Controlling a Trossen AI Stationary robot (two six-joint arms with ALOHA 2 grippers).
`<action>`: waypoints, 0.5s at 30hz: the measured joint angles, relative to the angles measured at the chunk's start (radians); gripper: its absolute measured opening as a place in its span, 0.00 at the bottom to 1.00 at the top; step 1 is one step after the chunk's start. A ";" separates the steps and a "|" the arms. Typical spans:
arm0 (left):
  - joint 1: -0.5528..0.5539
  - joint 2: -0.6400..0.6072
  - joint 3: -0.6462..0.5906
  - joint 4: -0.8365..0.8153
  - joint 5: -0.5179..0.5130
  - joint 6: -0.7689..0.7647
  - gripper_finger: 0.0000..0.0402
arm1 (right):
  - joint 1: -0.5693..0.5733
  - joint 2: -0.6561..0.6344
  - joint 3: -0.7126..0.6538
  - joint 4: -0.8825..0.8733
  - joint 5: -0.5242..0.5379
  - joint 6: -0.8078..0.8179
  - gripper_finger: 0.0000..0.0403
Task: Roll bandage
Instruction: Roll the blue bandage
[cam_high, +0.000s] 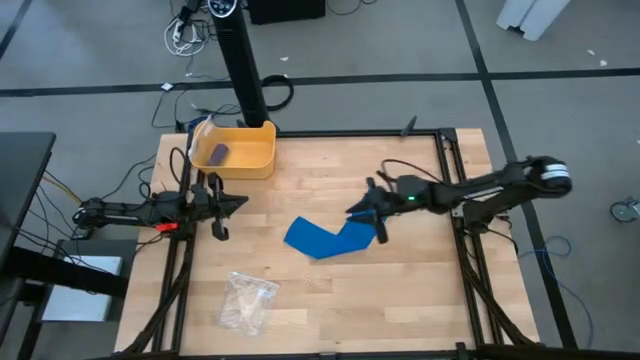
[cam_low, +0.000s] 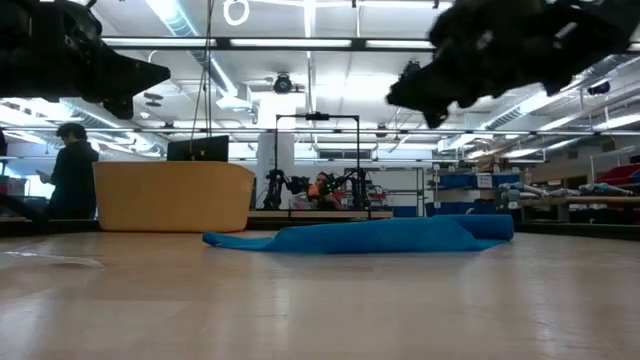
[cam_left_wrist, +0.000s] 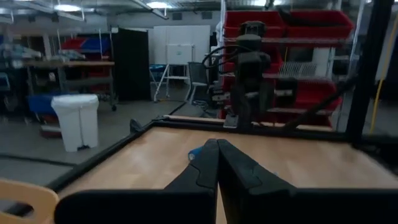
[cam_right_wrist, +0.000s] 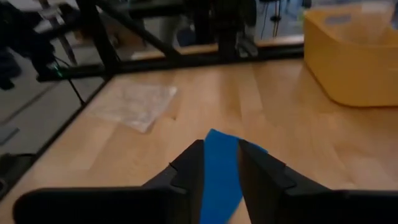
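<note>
The bandage is a bright blue strip lying flat on the wooden table, bent into a shallow V near the table's middle. In the low view the bandage rests along its whole length on the tabletop. My right gripper hovers well above the strip's right end, open, with the blue cloth showing through the gap between its fingers. My left gripper waits at the table's left side, shut and holding nothing, pointing level across the table.
A yellow bin with a small dark purple block stands at the far left. A clear crinkled plastic bag lies near the front left. A black frame rail runs along the table's edges.
</note>
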 joint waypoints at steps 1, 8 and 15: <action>0.000 0.000 0.000 0.000 0.000 -0.011 0.03 | 0.000 0.042 0.027 -0.003 0.000 0.001 0.26; 0.000 0.002 0.000 -0.028 0.000 -0.057 0.03 | -0.001 0.324 0.190 -0.022 0.037 0.028 0.31; 0.000 0.004 0.000 -0.076 0.000 -0.056 0.03 | -0.026 0.560 0.349 -0.016 0.047 0.073 0.31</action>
